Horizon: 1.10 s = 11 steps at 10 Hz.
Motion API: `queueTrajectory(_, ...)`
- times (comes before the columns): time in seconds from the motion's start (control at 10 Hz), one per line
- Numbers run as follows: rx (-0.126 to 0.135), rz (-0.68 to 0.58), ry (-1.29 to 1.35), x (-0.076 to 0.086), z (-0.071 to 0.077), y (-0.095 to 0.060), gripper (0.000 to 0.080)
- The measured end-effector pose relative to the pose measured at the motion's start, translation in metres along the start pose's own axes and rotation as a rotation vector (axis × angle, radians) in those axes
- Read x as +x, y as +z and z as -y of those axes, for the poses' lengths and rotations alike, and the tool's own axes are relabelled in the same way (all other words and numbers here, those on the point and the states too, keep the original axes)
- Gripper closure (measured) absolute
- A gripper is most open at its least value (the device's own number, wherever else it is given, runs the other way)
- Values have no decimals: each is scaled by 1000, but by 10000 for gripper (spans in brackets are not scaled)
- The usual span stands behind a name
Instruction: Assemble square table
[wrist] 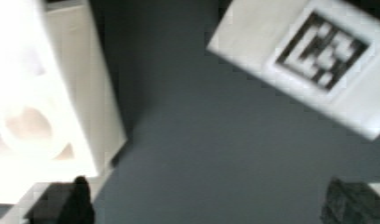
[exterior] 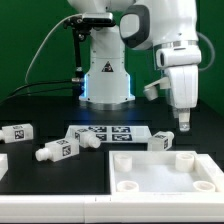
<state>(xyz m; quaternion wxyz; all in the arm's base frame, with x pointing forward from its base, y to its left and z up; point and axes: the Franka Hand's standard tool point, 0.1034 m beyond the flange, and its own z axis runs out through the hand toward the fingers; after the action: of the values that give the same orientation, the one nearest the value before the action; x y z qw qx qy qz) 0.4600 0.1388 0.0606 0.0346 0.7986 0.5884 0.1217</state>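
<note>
While the fingers (wrist: 62,200) hang spread wide and empty above the surface (exterior: 50,178), a straight drop could clip the tabletop (exterior: 140,158) rim, missing the leg (exterior: 160,140).

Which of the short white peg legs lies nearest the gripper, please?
The short white peg leg at the end of the marker board on the exterior view's right; the others lie farther from the gripper, toward that view's left.

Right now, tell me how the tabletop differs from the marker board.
The tabletop is thick, with raised edges and corner holes; the marker board is thin and flat. The marker board carries black tags; the tabletop shows none. Both are white and lie flat.
</note>
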Motion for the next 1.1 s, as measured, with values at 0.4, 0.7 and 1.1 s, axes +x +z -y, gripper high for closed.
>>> queueTrajectory(0.4,10,-5,389,15,13,3,150)
queueTrajectory(0.7,31,44,679,5,-1,0,150)
queueTrajectory(1.1,65,122,1169,-33,-27,8,150)
